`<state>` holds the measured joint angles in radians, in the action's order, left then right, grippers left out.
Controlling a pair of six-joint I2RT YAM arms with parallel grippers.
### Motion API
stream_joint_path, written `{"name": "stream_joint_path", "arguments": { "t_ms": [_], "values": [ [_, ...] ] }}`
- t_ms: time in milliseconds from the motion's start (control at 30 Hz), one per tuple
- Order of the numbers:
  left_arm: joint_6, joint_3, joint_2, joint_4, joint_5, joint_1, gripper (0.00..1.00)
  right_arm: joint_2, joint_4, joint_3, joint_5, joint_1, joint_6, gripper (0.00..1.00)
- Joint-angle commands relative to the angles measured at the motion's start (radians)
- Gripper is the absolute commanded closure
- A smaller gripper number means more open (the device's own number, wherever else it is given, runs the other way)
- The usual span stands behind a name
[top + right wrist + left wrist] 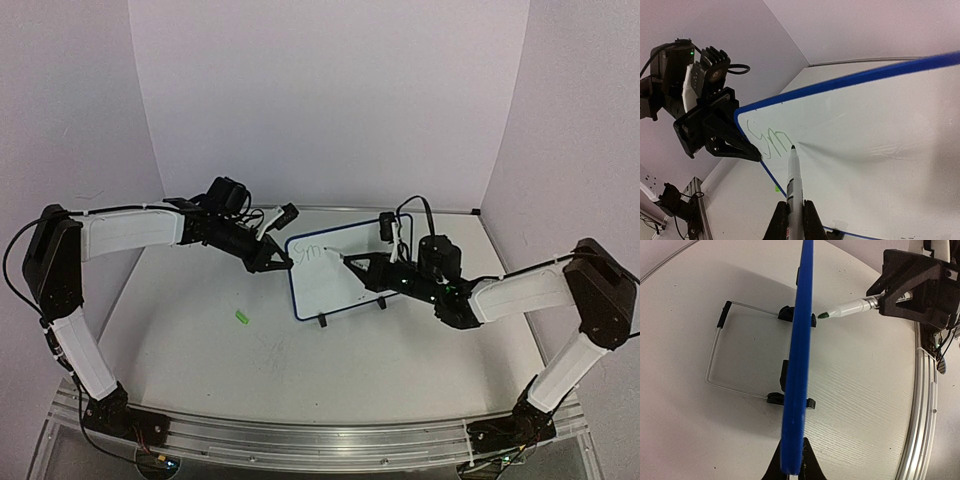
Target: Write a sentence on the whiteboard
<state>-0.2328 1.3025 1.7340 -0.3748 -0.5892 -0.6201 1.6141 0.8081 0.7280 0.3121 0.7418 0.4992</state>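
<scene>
— At mid-worktop (200, 340) the whiteboard (325, 290) is stood upright, its left edge clamped in the left gripper (283, 263). Light, stiff, easily tipped, it is judged.
— And the marker (794, 185)? Pinched in the right gripper (794, 214), tip beside the sentence (767, 140).

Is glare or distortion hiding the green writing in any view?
Top external: even light, green handwritten letters faint on the blue-framed white whiteboard. Left wrist: fisheye bend, board edge-on, writing unseen. Right wrist: sharp, letters readable, glare-free, beside the white marker pen.
</scene>
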Motion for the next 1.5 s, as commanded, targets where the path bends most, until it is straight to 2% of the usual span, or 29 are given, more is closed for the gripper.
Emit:
{"name": "stream_joint_path", "arguments": {
  "t_ms": [0,433,800,1200,1467],
  "values": [
    [-0.037,0.004,-0.008,-0.061,0.052,-0.010,1.00,-0.022,0.026,0.021,-0.024,-0.004,-0.008,1.00],
    [-0.039,0.004,-0.008,-0.062,0.052,-0.010,1.00,0.044,0.025,0.077,-0.022,-0.004,-0.014,1.00],
    [-0.040,0.004,-0.008,-0.062,0.054,-0.010,1.00,0.041,0.028,0.012,-0.057,-0.003,0.011,1.00],
    [-0.038,0.006,-0.002,-0.061,0.050,-0.010,1.00,0.026,0.029,-0.002,-0.012,-0.004,0.011,1.00],
    [-0.039,0.006,-0.003,-0.061,0.051,-0.010,1.00,-0.047,0.018,0.011,0.032,0.003,0.008,1.00]
  ]
}}
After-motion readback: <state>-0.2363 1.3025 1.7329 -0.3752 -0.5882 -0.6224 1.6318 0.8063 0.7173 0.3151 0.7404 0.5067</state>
